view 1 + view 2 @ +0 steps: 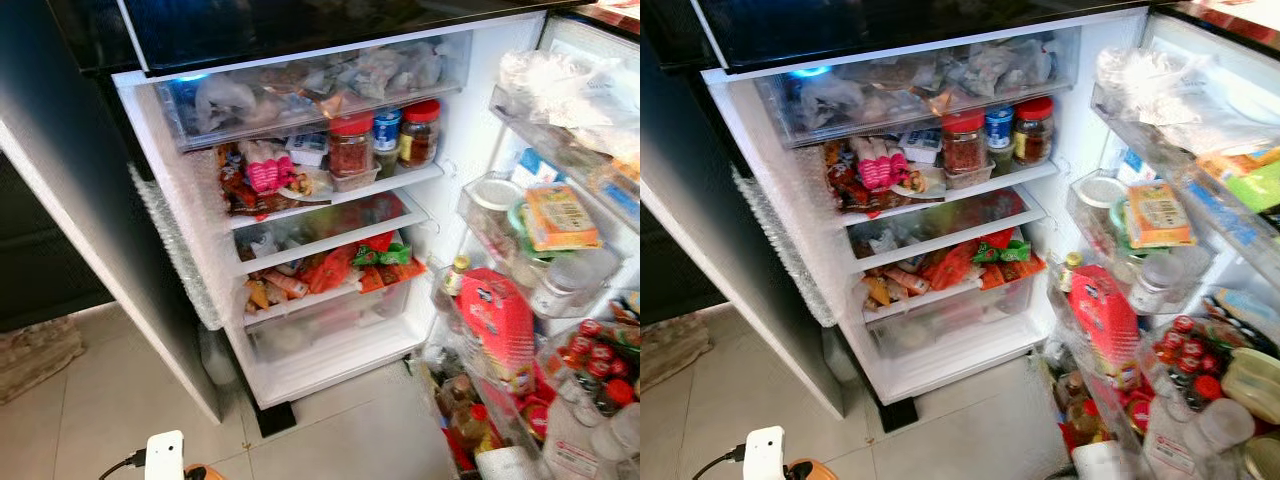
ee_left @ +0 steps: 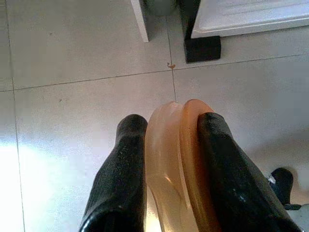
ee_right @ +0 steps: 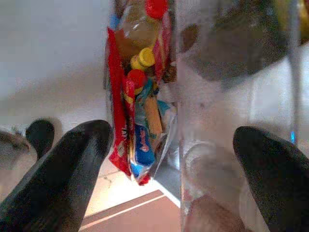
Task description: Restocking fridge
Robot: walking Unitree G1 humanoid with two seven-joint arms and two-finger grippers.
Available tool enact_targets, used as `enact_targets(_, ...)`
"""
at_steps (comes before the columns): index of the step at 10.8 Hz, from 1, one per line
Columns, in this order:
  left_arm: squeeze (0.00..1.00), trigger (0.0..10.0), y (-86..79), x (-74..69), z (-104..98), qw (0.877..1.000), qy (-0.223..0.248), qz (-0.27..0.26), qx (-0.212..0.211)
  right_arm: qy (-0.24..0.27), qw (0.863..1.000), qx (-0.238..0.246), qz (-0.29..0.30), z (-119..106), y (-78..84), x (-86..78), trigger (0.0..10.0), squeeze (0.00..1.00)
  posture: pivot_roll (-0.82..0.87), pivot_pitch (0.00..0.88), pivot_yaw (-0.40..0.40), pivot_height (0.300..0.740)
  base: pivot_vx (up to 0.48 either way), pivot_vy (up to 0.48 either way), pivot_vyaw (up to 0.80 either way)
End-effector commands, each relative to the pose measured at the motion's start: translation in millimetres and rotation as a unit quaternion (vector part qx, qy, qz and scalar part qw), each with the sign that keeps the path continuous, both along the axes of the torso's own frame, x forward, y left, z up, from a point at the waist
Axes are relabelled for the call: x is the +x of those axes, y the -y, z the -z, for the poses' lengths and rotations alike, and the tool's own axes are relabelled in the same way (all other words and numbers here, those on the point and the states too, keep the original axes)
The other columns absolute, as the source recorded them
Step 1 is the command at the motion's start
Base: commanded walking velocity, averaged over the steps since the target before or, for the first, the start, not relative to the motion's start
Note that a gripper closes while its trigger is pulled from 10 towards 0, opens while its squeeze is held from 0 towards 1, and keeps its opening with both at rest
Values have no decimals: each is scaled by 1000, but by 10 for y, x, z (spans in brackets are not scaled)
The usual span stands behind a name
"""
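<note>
The fridge (image 1: pixel 330 355) stands open before me, its shelves packed with jars (image 1: pixel 350 145), snack packets (image 1: pixel 340 265) and bagged food in the top drawer (image 1: pixel 300 90). Its door (image 1: pixel 575 40) swings out on the right, racks full of bottles and packets. Over the floor tiles, my left gripper (image 2: pixel 172 121) is shut on an orange translucent plastic piece (image 2: pixel 174 164), which also peeks in at the bottom of the left eye view (image 1: pixel 200 472). My right gripper (image 3: pixel 173 133) is open, fingers wide apart, close to a red packet (image 3: pixel 118 125) and a clear container (image 3: pixel 212 111).
A dark cabinet side (image 1: pixel 70 200) stands on the left, with a mat (image 1: pixel 35 355) on the floor beside it. Pale floor tiles (image 1: pixel 120 400) lie in front of the fridge. A black foot block (image 2: pixel 203 48) sits under the fridge base.
</note>
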State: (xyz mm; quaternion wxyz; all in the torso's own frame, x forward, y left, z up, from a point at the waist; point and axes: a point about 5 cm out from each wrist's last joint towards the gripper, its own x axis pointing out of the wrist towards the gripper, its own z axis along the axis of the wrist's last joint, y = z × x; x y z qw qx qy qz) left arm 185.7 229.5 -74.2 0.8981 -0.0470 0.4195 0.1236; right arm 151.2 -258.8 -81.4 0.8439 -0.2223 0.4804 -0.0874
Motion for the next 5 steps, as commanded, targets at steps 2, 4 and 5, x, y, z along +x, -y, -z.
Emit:
enact_targets(2,0,10000,-14,16,-13,1000,9,-9,-6,1,999,-32,23,-56,240,-83,10000,0,-122,0,52,740,0,0,0)
enact_targets(4,0,10000,-25,-8,-4,1000,5,-11,-7,-3,999,-40,28,-77,329,-122,10000,0,-123,0,53,740,0,0,0)
enact_targets(5,0,10000,-29,-17,1,1000,4,-10,-8,-2,999,-41,28,-83,342,-119,10000,0,-123,0,53,740,0,0,0)
